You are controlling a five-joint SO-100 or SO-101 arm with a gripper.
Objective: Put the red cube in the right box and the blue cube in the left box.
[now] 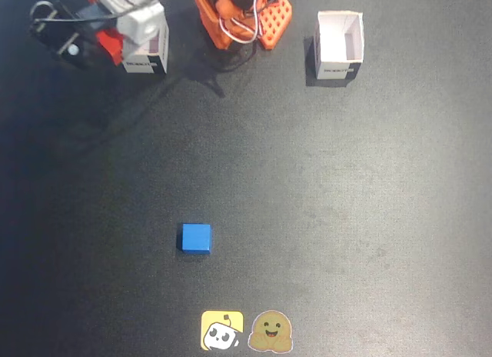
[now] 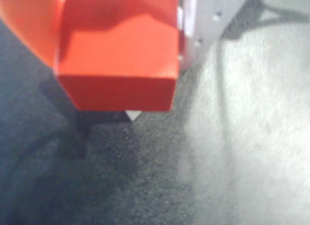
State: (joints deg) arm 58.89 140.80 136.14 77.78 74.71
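Note:
The red cube (image 2: 116,55) fills the top of the wrist view, clamped between an orange finger (image 2: 24,26) on its left and a pale grey finger (image 2: 203,21) on its right. My gripper (image 2: 116,96) is shut on it, above the dark table. In the fixed view the gripper (image 1: 108,43) holds the red cube (image 1: 113,43) at the top left, right beside the left edge of the left white box (image 1: 150,55), which the arm partly covers. The blue cube (image 1: 196,238) lies alone on the table, lower middle. The right white box (image 1: 340,43) stands open at the top right.
The arm's orange base (image 1: 242,18) with its cables stands at the top centre between the boxes. Two stickers, one yellow (image 1: 223,330) and one brown (image 1: 270,331), lie at the table's front edge. The table (image 1: 346,218) is dark grey.

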